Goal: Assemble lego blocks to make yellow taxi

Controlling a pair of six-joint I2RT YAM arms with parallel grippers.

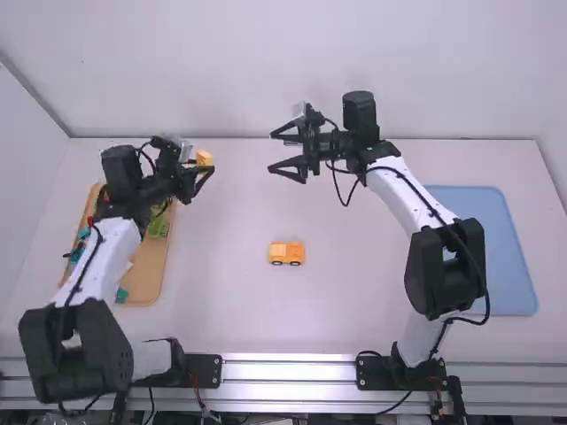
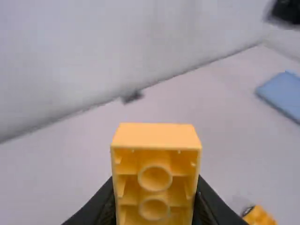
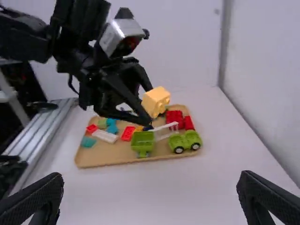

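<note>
Pinching a yellow block (image 1: 205, 158), the left gripper (image 1: 204, 168) hangs near the tray (image 1: 149, 273). The right gripper (image 1: 272, 152) faces it, fingers spread, while a yellow toy car (image 1: 286, 253) sits near the middle of the table (image 1: 354, 297).

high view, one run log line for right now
left gripper: holds yellow block | right gripper: open, empty | yellow car: on table
</note>
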